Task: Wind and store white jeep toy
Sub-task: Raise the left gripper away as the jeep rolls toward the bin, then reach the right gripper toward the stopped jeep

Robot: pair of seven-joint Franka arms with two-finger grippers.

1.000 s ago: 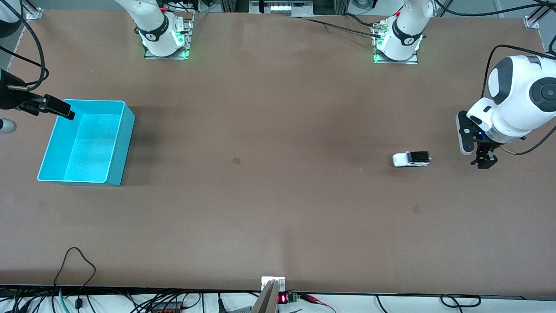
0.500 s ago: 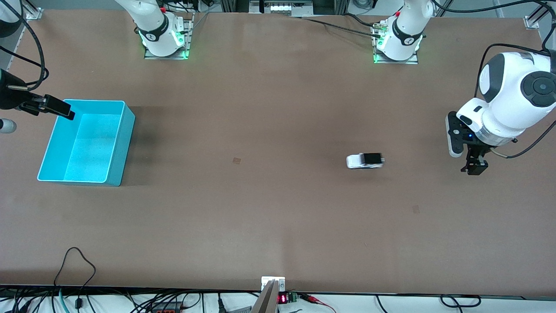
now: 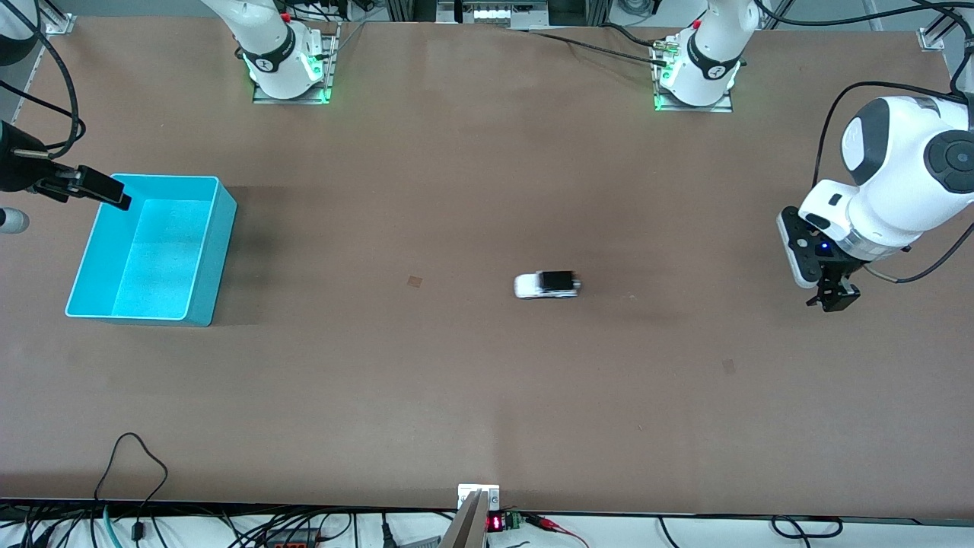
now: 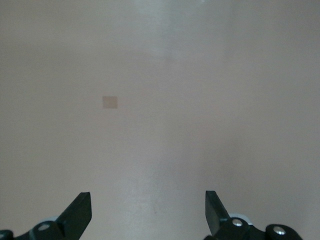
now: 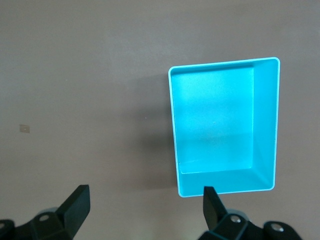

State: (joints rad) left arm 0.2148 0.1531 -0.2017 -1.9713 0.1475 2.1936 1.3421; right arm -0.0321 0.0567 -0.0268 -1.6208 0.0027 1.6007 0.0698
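The white jeep toy had rolled on its own wheels from the right part of the front view to just right of the frame's centre, heading toward the teal bin at the left of the frame, though well apart from it and slightly blurred with motion. That run suggested the winding was done and the jeep released, so what remained was to catch it and store it in the bin, which was empty.

The left tool hung over bare table at the right edge of the frame, its fingers spread and holding nothing. The right tool, at the far left of the frame, waited over the bin's rim, its fingers likewise spread and empty.
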